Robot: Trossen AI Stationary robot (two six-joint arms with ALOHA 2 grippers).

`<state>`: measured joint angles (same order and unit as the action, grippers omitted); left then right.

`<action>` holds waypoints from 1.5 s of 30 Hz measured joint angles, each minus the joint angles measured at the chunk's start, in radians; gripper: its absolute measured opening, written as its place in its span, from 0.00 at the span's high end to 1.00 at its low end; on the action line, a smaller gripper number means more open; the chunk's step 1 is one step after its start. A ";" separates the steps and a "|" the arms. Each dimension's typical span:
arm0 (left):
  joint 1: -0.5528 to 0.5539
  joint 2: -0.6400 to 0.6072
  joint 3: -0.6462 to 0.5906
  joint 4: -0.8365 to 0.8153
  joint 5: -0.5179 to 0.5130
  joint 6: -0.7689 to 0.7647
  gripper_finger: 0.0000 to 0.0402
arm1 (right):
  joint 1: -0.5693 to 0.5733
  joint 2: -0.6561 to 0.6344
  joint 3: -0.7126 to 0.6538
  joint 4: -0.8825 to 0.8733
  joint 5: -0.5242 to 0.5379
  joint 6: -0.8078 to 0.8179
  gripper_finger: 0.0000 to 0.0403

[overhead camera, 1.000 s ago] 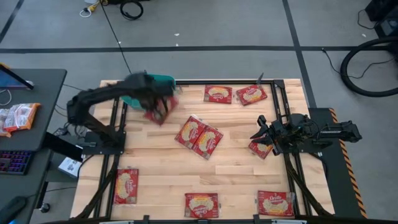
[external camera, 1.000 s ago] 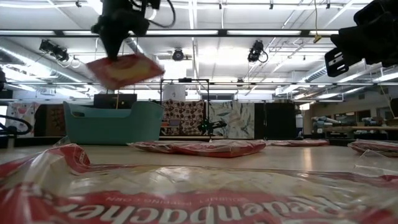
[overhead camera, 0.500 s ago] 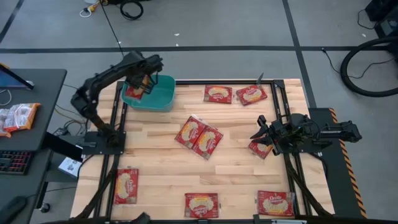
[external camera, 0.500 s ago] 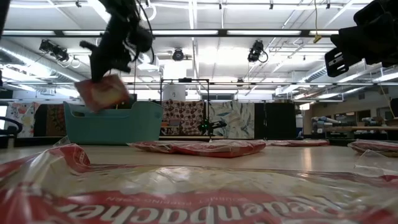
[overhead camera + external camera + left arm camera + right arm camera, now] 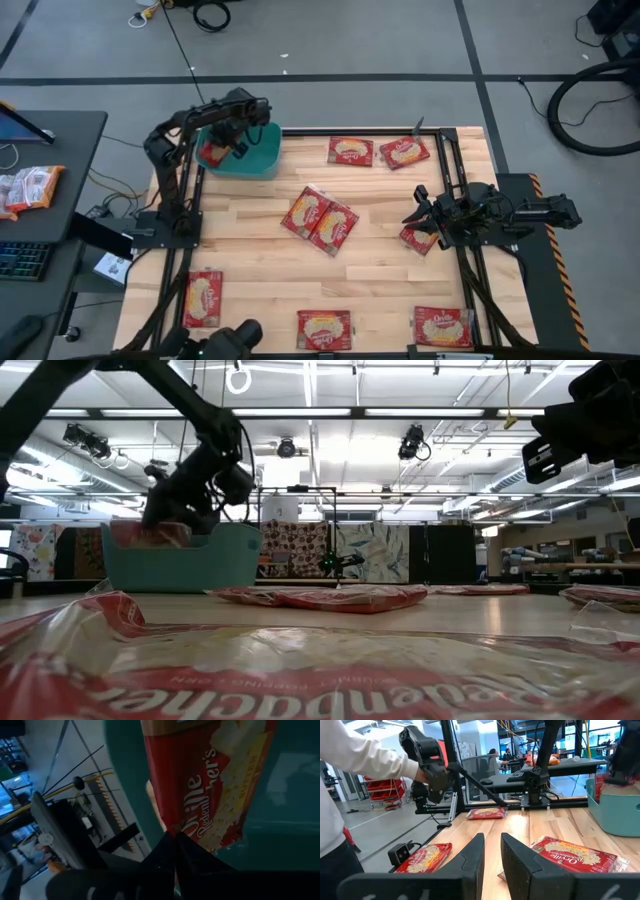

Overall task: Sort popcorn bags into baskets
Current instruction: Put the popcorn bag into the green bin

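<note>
- The left pincer (image 5: 233, 143) is reaching over the teal basket (image 5: 262, 160) at the tabletop's (image 5: 380, 270) eleven o'clock corner, clenched on the edge of a red popcorn bag (image 5: 213, 152) hanging inside it.
- In the low view that held bag is showing only partly above the basket's rim, so anything deeper inside is hidden.
- Two bags (image 5: 319, 219) are lying overlapped near the centre, two more at twelve o'clock, three along six o'clock.
- The right pincer (image 5: 415, 216) is waiting at three o'clock with fingers parted, empty, partly covering another bag (image 5: 417, 239).
</note>
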<state>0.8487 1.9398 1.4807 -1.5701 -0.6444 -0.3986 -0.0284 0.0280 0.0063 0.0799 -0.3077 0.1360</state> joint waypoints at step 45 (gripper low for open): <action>0.173 0.050 0.000 0.000 0.194 -0.144 0.98 | 0.000 0.000 0.000 0.429 0.289 0.522 0.83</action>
<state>1.0218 1.9896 1.4811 -1.5703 -0.4505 -0.5429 -0.0284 0.0280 0.0063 0.5092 -0.0189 0.6582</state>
